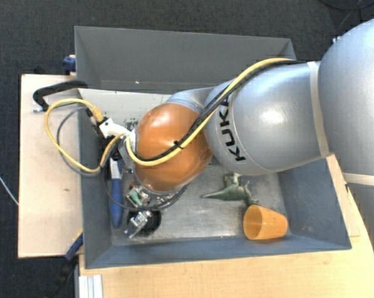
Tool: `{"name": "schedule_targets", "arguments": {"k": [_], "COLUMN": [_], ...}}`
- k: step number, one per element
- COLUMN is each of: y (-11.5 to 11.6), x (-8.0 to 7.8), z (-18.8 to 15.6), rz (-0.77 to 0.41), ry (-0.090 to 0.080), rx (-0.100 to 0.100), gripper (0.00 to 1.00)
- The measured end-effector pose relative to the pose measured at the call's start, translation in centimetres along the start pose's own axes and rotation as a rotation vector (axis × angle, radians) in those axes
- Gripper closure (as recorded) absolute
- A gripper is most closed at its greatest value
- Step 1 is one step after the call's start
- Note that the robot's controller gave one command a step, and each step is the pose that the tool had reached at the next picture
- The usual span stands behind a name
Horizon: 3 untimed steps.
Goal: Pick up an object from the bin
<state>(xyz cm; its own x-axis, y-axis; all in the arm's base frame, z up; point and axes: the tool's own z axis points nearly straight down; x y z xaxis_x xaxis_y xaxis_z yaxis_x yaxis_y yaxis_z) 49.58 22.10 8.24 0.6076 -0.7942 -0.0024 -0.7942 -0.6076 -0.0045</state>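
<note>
Away from the gripper point(140, 220), green toy dinosaur point(234, 190) beside orange cup point(265, 223).

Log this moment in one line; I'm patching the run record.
gripper: down in bin lower-left corner | nearest: blue stick | apart, right: green dinosaur, orange cup | hold: unclear
</note>
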Motion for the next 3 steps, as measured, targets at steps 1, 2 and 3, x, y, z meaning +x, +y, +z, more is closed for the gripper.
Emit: {"name": "schedule_targets", "arguments": {"k": [1,2,3], "y": [-0.1,-0.2,-0.4], "x": [-0.1,-0.3,-0.4], "z": [-1.5,-1.6,-3.0], "rz": [0.004,0.008,0.012], "ry": [0.000,-0.001,0.000], "rx": [0.002,0.000,0.002], "gripper": [1.00,1.00,1.00]}}
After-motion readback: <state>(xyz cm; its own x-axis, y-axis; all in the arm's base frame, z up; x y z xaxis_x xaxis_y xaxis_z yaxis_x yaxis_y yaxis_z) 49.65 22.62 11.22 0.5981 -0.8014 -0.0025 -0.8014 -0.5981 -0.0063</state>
